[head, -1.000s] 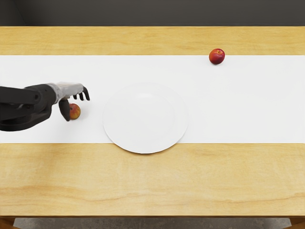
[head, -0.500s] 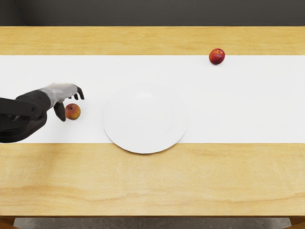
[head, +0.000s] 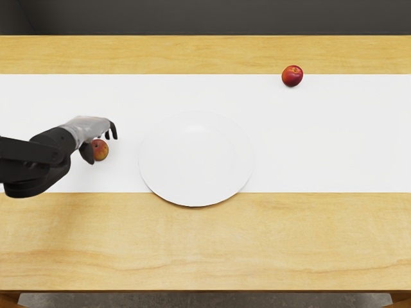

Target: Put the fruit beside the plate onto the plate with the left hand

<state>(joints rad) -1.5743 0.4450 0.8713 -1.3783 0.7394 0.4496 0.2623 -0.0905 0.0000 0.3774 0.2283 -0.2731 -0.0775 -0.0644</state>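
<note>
Wooden table [head: 205, 244] with a wide white runner [head: 334, 141] laid across it, dark wall behind, pretty plain sim scene. The robot's left arm [head: 29, 163] pokes in from the left edge, dark and bulky, with the forearm angled slightly up toward the middle of the table. The left hand [head: 87, 131] sits palm-down right over the small orange-red fruit [head: 100, 150]. The fingers [head: 113, 133] are loosely curved with the dark tips pointing down just above and past the fruit, and the thumb [head: 87, 154] hangs down against its left side. That's not a real grip though: the hand is only half closed and the fruit rests on the runner, holding nothing as far as the view shows.

The fruit lies just left of the white plate [head: 196, 158], near it but with a clear strip of runner between them. The plate's whole face is bare white. A second, redder fruit [head: 292, 76] sits well apart at the runner's far edge, up and to the right.
</note>
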